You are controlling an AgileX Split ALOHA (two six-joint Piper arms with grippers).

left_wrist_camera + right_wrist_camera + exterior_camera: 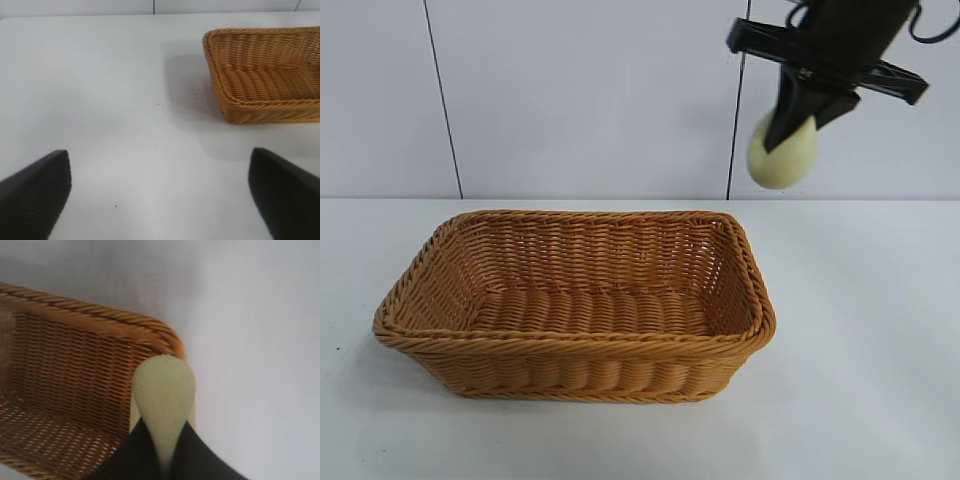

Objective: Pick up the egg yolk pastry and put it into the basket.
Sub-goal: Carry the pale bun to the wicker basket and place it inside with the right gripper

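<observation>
Right claw [788, 135] is pinching the pastry [783, 152] up in the air, above and just outside the basket's [570, 340] right end, so it needs to go left. Left claw [160, 195] sits spread over the table [100, 100].

Exterior view: looking out from the rig's own side, looking slightly down across the white table [860, 330] toward the back wall [590, 90], framing the whole basket [570, 345] at middling range. Left wrist view: looking forward and downward over the tabletop, well back, catching one corner of the basket [250, 107] at frame edge. Right wrist view: hanging high, peering steeply down, close above another basket corner [150, 330]. Sharing the basket and table across all three.
</observation>
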